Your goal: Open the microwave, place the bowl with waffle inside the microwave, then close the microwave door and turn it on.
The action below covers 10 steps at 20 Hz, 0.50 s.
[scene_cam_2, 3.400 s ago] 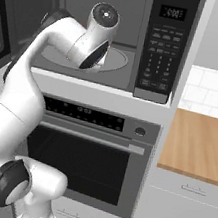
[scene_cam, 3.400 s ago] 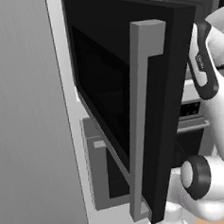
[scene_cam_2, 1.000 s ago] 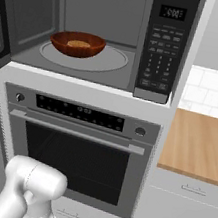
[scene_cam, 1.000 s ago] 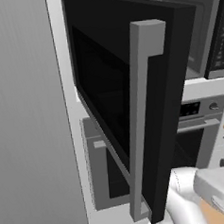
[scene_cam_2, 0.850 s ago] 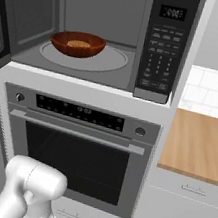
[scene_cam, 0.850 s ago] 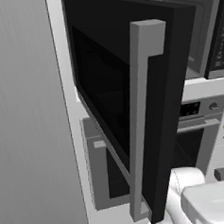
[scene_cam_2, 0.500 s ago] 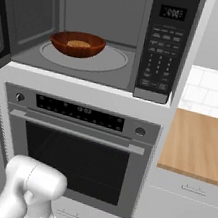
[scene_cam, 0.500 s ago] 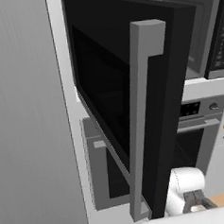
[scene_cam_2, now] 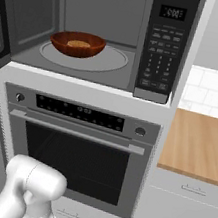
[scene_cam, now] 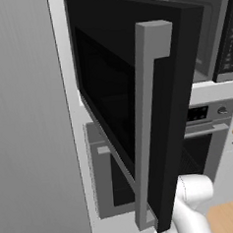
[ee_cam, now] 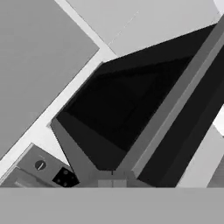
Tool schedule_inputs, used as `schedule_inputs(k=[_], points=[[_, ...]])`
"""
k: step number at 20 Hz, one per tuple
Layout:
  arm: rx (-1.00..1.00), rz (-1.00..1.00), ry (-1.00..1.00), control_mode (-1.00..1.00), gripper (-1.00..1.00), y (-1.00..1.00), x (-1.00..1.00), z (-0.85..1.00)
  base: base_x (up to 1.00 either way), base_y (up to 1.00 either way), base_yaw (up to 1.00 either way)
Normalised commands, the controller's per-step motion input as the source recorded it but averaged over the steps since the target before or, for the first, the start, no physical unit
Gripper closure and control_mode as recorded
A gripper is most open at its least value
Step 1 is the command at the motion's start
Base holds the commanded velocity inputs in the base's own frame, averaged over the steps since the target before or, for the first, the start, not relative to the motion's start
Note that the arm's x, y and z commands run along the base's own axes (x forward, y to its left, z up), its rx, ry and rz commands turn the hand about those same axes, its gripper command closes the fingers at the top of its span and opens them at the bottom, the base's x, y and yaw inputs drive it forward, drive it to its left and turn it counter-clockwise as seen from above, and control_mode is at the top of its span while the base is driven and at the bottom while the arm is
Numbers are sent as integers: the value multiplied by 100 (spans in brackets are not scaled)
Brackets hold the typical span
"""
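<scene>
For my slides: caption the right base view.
Bowl with waffle sits inside the open microwave, above the oven.

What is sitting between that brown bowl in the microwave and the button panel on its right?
Nothing but bare turntable plate and microwave floor lies between the bowl and the button panel, seen in the right base view.

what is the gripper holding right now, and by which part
Nothing. The bowl with the waffle already sits free on the turntable inside the microwave, and the gripper is shut with nothing between its fingers.
</scene>
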Motion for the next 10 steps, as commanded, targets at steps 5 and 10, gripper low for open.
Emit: schedule_inputs(k=[5,10], points=[[-44,-13,0,-100,100,100,20,-53,0,0,0],[-40,-19,0,-100,100,100,65,-62,0,0,0]])
